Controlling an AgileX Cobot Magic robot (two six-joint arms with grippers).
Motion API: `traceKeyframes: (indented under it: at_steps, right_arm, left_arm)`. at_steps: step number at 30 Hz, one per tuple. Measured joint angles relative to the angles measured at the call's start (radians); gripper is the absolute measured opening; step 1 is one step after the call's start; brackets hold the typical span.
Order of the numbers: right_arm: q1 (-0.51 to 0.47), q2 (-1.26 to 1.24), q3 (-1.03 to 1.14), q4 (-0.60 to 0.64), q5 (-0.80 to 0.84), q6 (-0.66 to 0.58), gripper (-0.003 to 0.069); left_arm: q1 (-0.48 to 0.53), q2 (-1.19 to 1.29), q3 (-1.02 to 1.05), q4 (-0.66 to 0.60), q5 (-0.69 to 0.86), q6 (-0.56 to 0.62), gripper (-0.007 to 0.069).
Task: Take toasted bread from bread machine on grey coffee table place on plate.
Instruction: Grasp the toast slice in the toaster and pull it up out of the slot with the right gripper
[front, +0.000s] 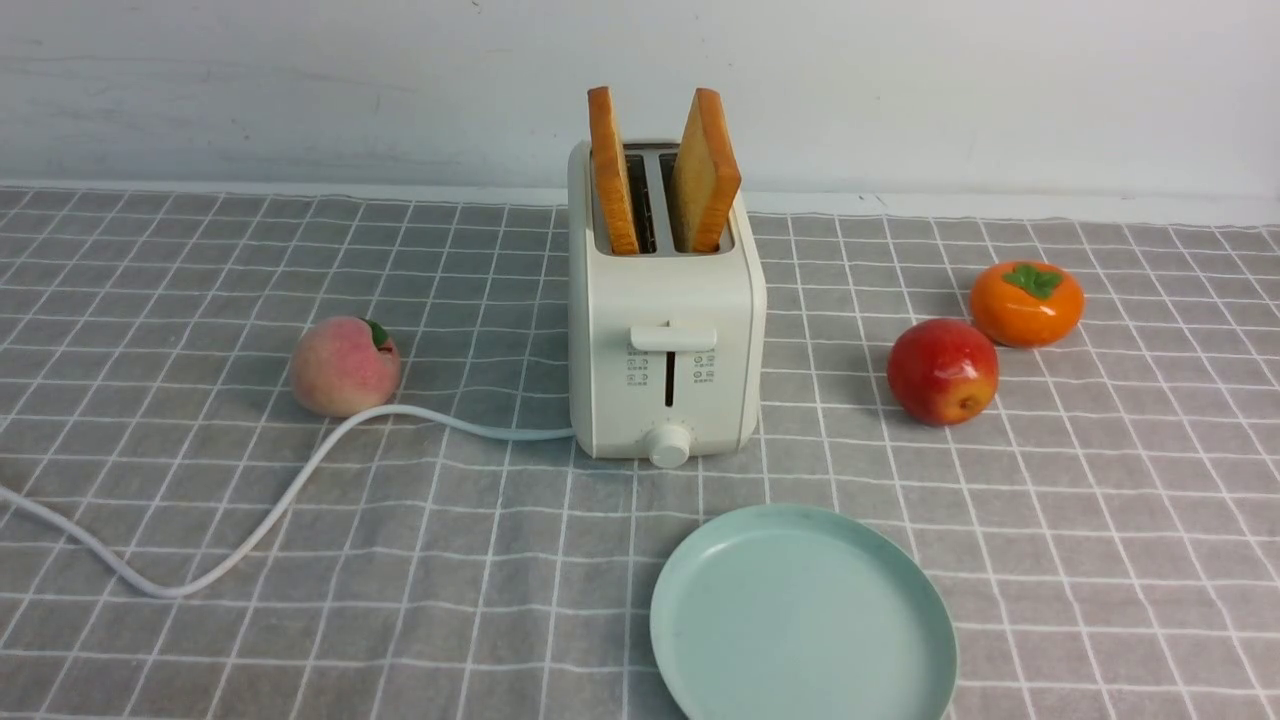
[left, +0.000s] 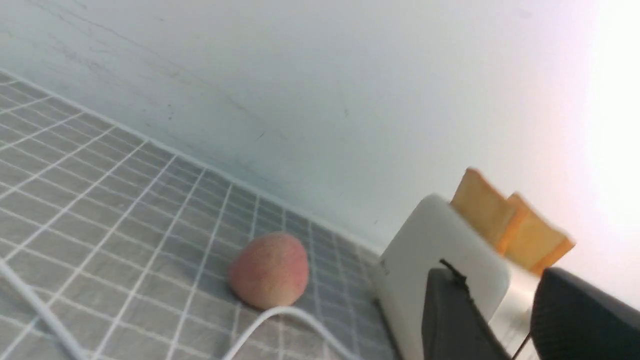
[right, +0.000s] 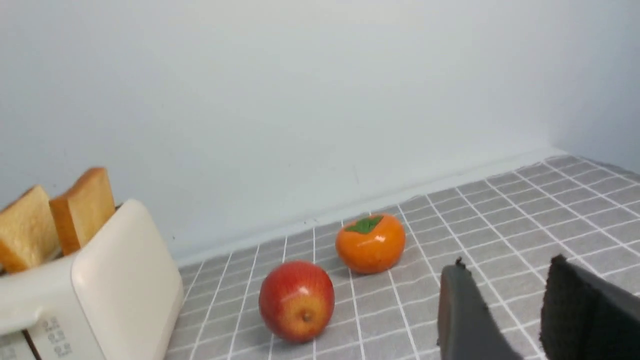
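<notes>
Grey coffee table (front: 200, 620): toasted bread (front: 705, 170) both in the bread machine (front: 665, 330), plate (front: 800, 620) bare; left gripper (left: 495, 280), right gripper (right: 507, 265) gaping, empty. Everything ahead.

On my front feed I log three non-target items. Item 1: a peach (front: 345, 366), pink-blush with a small green leaf at its stem, lying on the robot's left side. Item 2: a red apple (front: 942, 371) with a yellow patch low on its skin, on the right side. Item 3: an orange persimmon (front: 1026, 303) with a green calyx on top, just beside the apple, farther back and further right; I cannot confirm contact between them. Behind all three runs a plain white wall (front: 300, 90), faintly scuffed
</notes>
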Motion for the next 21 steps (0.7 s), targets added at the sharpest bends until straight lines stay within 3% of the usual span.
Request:
traceKeyframes:
  at_steps: [5, 9, 14, 21]
  right_arm:
    - [0.0, 0.009, -0.087, 0.005, 0.03, 0.0, 0.0239]
    - [0.0, 0.09, -0.203, 0.027, 0.063, 0.0, 0.0239]
    - [0.0, 0.319, -0.443, 0.034, 0.167, 0.0, 0.0239]
    - [0.0, 0.703, -0.825, 0.021, 0.453, -0.009, 0.0239]
  left_arm:
    - [0.0, 0.0, 0.0, -0.011, -0.194, -0.03, 0.0238]
    - [0.0, 0.032, -0.058, -0.02, -0.196, -0.059, 0.0238]
    - [0.0, 0.226, -0.281, -0.022, -0.061, -0.069, 0.0238]
    - [0.0, 0.573, -0.7, 0.015, 0.38, -0.057, 0.0238]
